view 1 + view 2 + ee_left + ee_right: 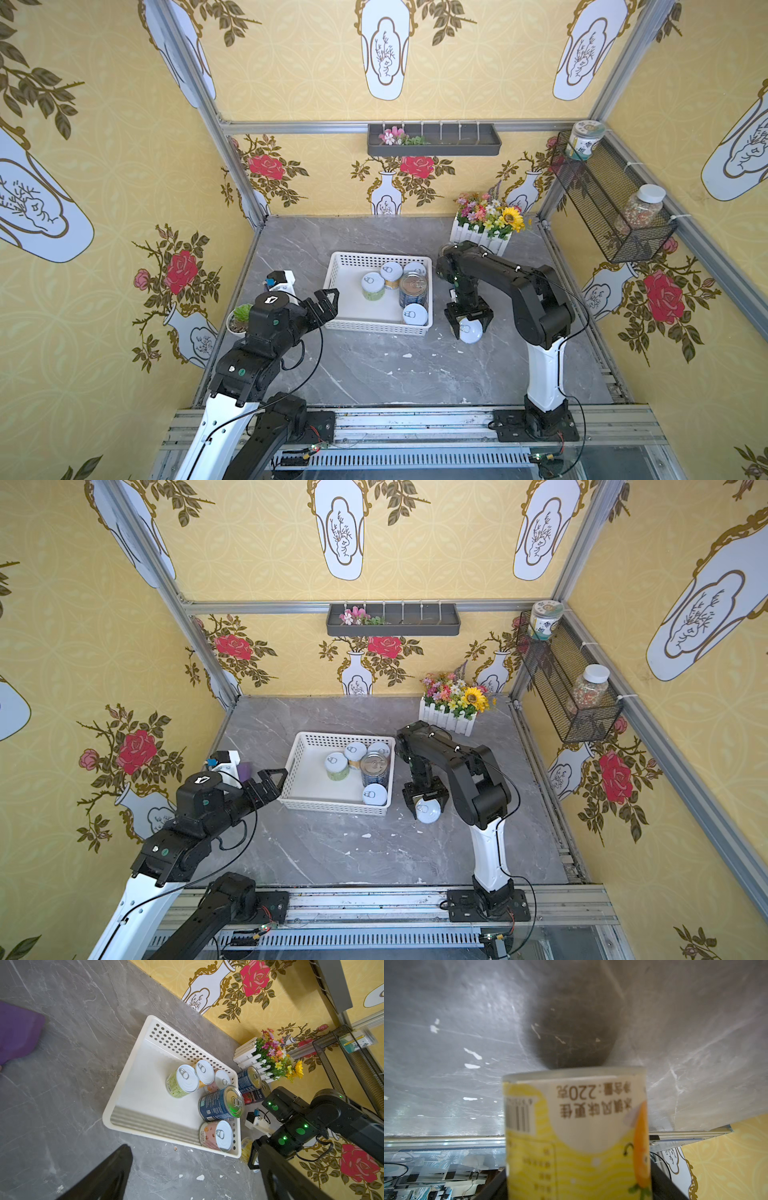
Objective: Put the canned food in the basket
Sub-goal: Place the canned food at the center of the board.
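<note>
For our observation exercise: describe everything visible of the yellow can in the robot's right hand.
The yellow can is an upright cylinder with a white pull-tab lid and a yellow label showing a barcode, characters and a cartoon carrot. The right hand clamps its sides. It is outside the white basket, over the grey table.

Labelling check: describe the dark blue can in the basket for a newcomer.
Find the white perforated basket on the grey tabletop. By its right wall stands the dark blue can. Unlike the white-lidded cans around it, it is taller, with a metal lid.
</note>
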`<state>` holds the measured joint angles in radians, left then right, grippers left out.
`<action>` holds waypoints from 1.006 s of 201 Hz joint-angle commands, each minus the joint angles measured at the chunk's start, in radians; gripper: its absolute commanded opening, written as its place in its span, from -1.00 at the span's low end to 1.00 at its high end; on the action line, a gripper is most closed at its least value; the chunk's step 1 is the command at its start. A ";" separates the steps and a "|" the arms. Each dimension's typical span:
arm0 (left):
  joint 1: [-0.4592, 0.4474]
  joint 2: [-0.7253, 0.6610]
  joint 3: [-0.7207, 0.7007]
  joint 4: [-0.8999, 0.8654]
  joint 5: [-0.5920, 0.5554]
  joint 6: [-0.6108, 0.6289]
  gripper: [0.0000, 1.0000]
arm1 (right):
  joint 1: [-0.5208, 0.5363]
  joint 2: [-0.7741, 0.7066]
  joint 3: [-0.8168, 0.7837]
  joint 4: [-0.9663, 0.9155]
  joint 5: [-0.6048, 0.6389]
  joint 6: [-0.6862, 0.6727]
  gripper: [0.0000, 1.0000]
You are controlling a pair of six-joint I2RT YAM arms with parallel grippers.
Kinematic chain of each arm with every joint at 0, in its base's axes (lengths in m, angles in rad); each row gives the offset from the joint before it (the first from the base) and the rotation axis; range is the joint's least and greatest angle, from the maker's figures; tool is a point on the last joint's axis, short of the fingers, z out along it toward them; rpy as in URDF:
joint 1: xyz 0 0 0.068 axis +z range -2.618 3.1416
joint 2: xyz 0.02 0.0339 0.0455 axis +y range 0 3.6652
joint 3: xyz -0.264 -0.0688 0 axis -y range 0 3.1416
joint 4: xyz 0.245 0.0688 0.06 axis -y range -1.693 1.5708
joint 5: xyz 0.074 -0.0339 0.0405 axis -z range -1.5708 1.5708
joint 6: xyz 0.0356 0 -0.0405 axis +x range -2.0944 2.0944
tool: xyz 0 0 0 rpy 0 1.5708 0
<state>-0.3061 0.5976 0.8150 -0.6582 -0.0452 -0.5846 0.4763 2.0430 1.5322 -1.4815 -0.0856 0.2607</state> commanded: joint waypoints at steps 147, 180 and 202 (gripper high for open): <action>-0.001 -0.017 -0.020 0.043 0.036 0.005 1.00 | 0.010 -0.026 0.106 -0.020 0.131 0.001 0.77; -0.001 -0.040 -0.024 0.047 0.037 0.003 1.00 | 0.014 -0.210 -0.077 0.152 0.090 0.004 0.99; -0.001 -0.052 -0.028 0.052 0.041 0.003 1.00 | 0.018 -0.285 -0.207 0.273 0.046 0.017 0.96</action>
<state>-0.3065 0.5571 0.7944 -0.6327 -0.0193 -0.5846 0.4904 1.8183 1.4284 -1.3708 0.0132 0.2584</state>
